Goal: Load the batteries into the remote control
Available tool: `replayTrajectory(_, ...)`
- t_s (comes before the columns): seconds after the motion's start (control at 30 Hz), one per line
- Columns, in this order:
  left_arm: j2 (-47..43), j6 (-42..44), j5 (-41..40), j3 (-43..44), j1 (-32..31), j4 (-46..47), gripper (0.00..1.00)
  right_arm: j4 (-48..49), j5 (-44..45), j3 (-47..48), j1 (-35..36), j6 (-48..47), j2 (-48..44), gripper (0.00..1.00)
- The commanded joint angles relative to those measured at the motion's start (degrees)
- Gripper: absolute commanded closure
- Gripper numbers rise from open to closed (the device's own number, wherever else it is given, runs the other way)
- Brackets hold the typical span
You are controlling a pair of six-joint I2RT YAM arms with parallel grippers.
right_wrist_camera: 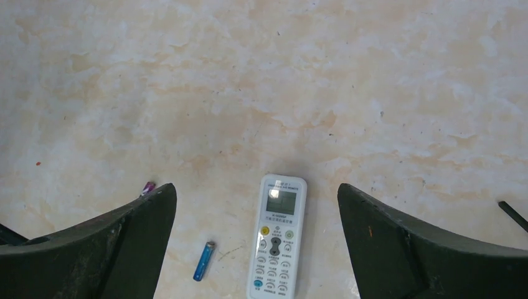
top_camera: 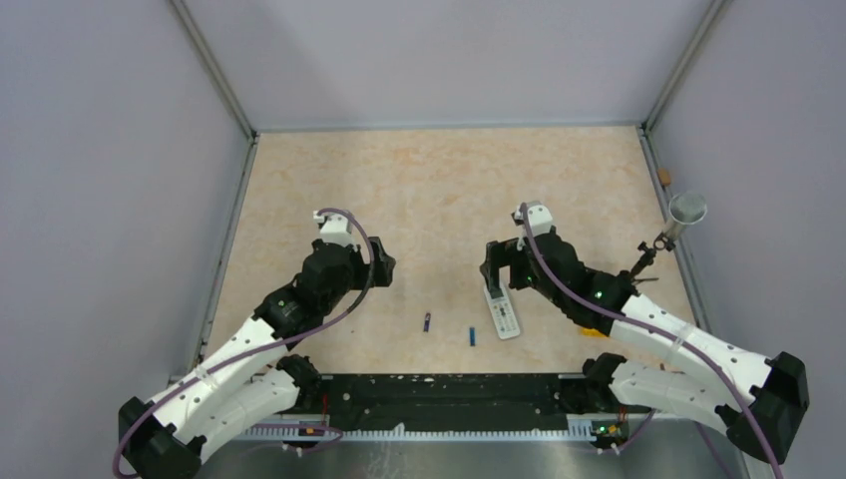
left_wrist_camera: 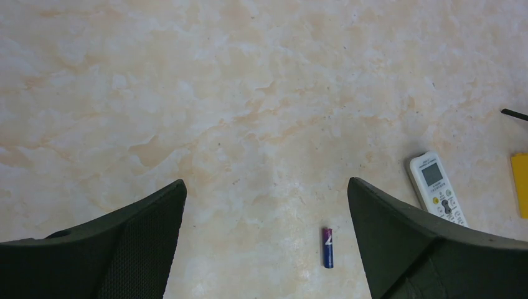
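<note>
A pale marbled table (top_camera: pixel 449 190) is filling the scene, boxed in by plain grey walls (top_camera: pixel 110 150), and everything the task needs is lying loose near its front edge. The remote control (top_camera: pixel 502 311) is lying flat with its white button face turned up, so its battery recess is probably facing down against the tabletop and, by my reading, is going to need turning over before anything can go in. The two batteries (top_camera: pixel 428 322) (top_camera: pixel 472 335) are lying on their sides just left of it, apart from each other and from the remote, neither one loaded yet. The left gripper (left_wrist_camera: pixel 266 182) is hovering above bare table with its jaws spread wide and nothing between them, one battery showing just ahead of its right finger. The right gripper (right_wrist_camera: pixel 256 187) is hanging released and empty too, its fingers straddling the remote from above without touching it, which is looking like a line-up for a first grasp on the remote. A yellow piece (left_wrist_camera: pixel 520 184) is sitting beyond the remote, playing no part so far
</note>
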Motion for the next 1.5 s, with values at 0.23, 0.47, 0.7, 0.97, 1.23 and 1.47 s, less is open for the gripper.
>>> replayTrajectory(0.23, -1.6, 0.0, -0.1, 1.5, 0.2, 0.2, 0.01, -1.9, 1.7, 3.6, 0.3, 0.5, -0.2, 0.01)
replayTrajectory(0.47, -2.2, -0.2, -0.3, 1.6, 0.2, -0.9, 0.01, -4.7, 2.4, 5.0, 0.4, 0.6, -0.5, 0.01)
replayTrajectory(0.7, -2.8, -0.5, -1.1, 1.4, 0.2, -2.4, 0.01, -3.4, -1.1, 3.4, 0.3, -0.8, -4.5, 0.01)
replayTrajectory(0.97, -4.6, -0.8, 0.6, -0.2, 0.1, -3.0, 0.01, -6.5, -4.4, 5.2, 0.3, -1.7, -4.1, 0.05)
replayTrajectory(1.23, -5.3, -1.3, 1.6, -2.9, 0.2, -3.0, 0.01, -10.7, -5.3, 6.3, 1.7, 0.3, 1.7, 0.10)
replayTrajectory(1.47, -5.6, -2.7, 2.9, -4.7, 0.2, -2.8, 0.01, -15.6, 0.2, 6.3, 2.5, 4.5, 7.4, 0.15)
